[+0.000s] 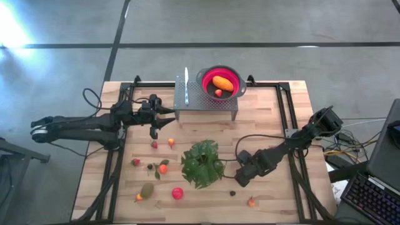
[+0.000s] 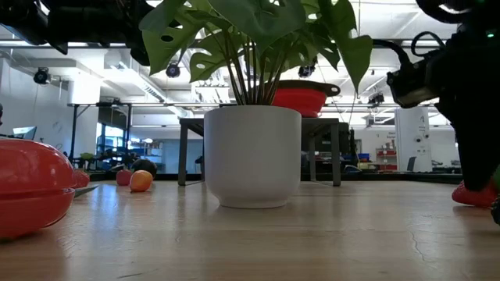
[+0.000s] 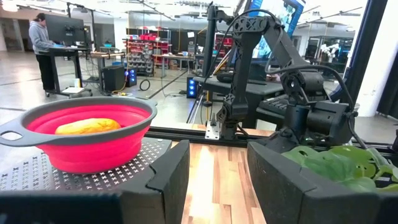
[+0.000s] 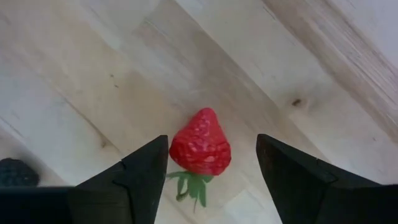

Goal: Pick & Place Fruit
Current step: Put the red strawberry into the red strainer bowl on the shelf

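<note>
Between the right claw's (image 4: 211, 180) spread dark fingers lay a red toy strawberry (image 4: 200, 148) on the pale wooden worktop (image 4: 93, 74), ungripped. Left claw (image 3: 217, 180) hung open beside the red colander bowl (image 3: 87, 134), which held a yellow-orange oblong fruit (image 3: 87, 126), near the worktop's far edge.

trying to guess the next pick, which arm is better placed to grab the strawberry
The right. Its pincer is open and points down with the strawberry lying between its fingers on the table. The left pincer is open too, but sits across the table beside the red colander.
</note>
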